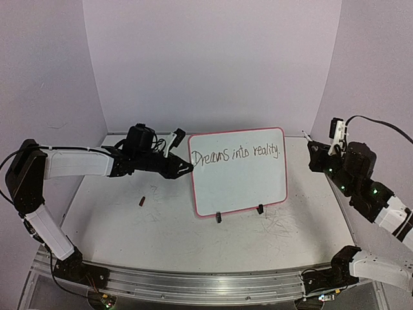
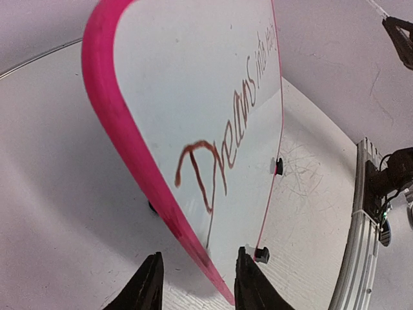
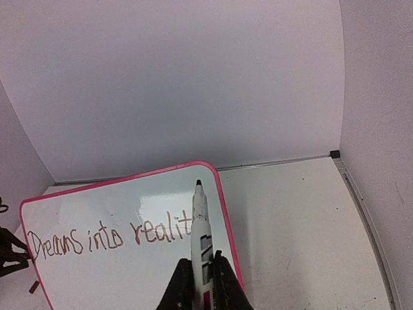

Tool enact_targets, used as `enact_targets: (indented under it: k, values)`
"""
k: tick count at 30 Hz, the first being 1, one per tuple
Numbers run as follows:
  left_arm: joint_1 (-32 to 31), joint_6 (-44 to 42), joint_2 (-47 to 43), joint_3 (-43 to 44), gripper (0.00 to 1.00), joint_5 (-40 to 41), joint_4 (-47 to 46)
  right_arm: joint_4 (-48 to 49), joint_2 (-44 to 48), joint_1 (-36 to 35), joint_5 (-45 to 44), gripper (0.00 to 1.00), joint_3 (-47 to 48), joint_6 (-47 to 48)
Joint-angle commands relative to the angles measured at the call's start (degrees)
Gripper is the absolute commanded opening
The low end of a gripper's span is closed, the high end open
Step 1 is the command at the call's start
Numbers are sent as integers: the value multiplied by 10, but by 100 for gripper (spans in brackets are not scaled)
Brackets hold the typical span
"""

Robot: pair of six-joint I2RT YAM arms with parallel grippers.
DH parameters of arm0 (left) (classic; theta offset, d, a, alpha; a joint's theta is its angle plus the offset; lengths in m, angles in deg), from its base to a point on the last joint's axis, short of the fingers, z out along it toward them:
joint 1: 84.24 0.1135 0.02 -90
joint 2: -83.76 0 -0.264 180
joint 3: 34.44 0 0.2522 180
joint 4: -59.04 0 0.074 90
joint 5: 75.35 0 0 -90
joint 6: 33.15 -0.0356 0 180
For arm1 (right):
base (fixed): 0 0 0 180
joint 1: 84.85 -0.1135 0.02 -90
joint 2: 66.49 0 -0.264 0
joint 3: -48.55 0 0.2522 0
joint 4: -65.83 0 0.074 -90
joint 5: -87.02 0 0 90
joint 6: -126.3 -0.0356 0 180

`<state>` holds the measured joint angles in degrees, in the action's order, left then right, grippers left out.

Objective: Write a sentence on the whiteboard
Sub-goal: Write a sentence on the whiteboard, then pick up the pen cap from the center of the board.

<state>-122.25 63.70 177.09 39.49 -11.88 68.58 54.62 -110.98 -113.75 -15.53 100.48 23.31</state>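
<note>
— Hands?
— My left hand (image 2: 199,265) is released, its fingers astride the left edge of the whiteboard (image 1: 239,187). My right hand (image 3: 201,261) is clenched on a marker (image 3: 200,213), apart from it.
— Sentence?
— The sentence (image 1: 237,155) runs along its top; it stands on the desk (image 1: 129,219).

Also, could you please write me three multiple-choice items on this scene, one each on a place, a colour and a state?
1. Where is the marker? A. lying loose B. in the right gripper C. in the left gripper
2. What colour is the whiteboard frame? A. blue B. black C. pink-red
3. How is the whiteboard placed? A. standing on its clip feet B. lying flat C. held in the air
Answers: 1 B, its fingers close on the barrel; 2 C, the rim shows pink-red in every view; 3 A, it stands upright on both feet.
</note>
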Motion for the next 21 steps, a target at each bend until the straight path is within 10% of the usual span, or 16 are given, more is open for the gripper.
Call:
enact_targets:
  k: [1,9,21]
  values:
    - [-5,-22,-50,0,46,24,12,-52,-3,2,-14,0,16,9]
    - [-4,12,-147,-20,76,86,52,-34,-38,2,48,0,31,41]
    - [29,239,-278,-133,89,284,183,30,-28,2,157,0,-25,56]
